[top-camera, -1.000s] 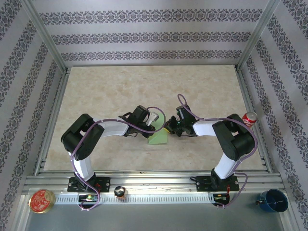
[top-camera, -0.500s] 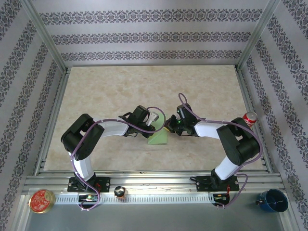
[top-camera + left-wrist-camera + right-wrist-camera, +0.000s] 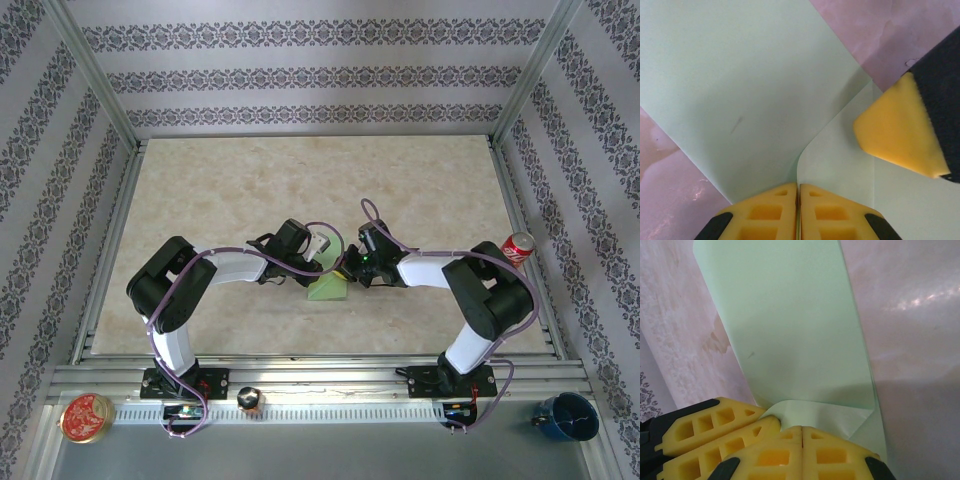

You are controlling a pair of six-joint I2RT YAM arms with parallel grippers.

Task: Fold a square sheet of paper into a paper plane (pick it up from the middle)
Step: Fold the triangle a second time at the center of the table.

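The square sheet of paper [image 3: 328, 288] is lying on the surface [image 3: 250, 180] between the two arms, its near part flat and a flap in its middle rising to where the jaws are meeting. In the top view it is showing as a narrow pale-green strip rather than a full square. In the left wrist view [image 3: 740, 90] one layer is curling over another along a soft, rounded bend, so a later fold is probably under way but not yet pressed into a crease. In the right wrist view [image 3: 790, 325] a narrow flap is turning back just in front of the pads. No pointed nose or wings are appearing anywhere, so I judge the task to be at an early stage, with most of the folding left to do. The left gripper [image 3: 798, 210] is pinching the paper: its jaws are pressing together with the curled edge running into the seam between them. The right gripper [image 3: 802, 450] is also clamping fully closed, its tip resting on the folded flap just beside the left gripper's pads [image 3: 705, 427]. I cannot tell whether any paper is caught between its jaws. Farther off to the right, a red can [image 3: 518, 246] is standing at the edge of the surface.
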